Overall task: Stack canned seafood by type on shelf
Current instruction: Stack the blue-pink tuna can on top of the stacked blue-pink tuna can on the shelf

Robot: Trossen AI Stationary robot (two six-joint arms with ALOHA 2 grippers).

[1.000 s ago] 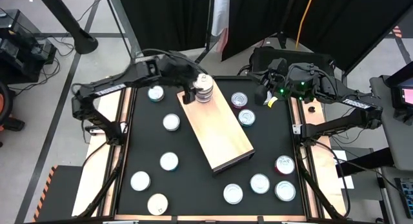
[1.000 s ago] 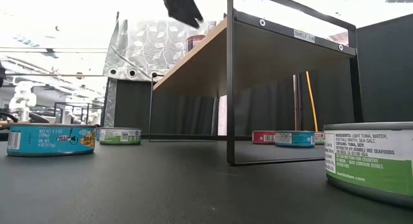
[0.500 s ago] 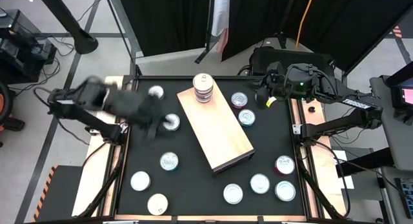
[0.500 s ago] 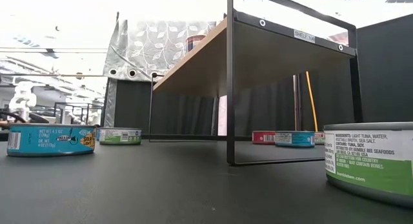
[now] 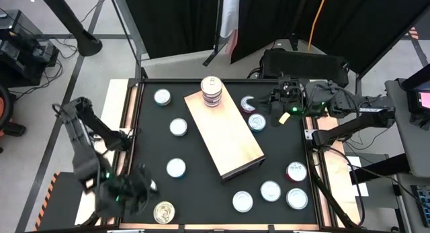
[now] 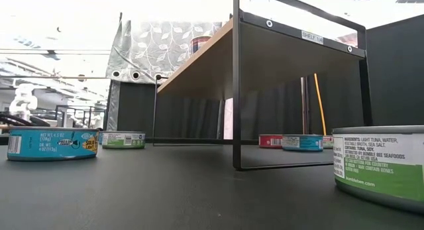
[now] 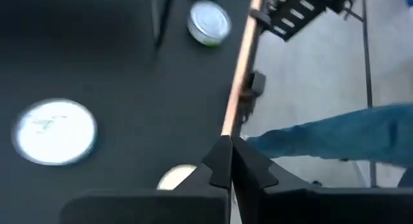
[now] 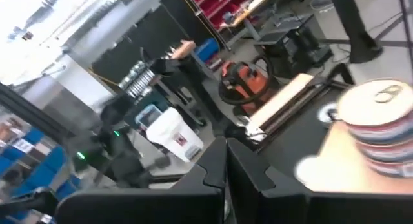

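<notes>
Black tabletop (image 5: 201,186) seen from above, bordered on both long sides by pale wooden strips. The shelf (image 5: 225,135) stands on it diagonally, running from the far centre toward the near right; the low view shows its thin black frame legs (image 6: 236,84) resting on the surface. Loose tins lie flat and apart on the tabletop: left of the shelf, four silvery-topped tins (image 5: 177,127) spaced from far to near, and a gold-topped tin (image 5: 163,212) at the near left edge. Right of the shelf, two tins (image 5: 256,121) sit near its far end; four more (image 5: 270,191) cluster at the near right corner.
</notes>
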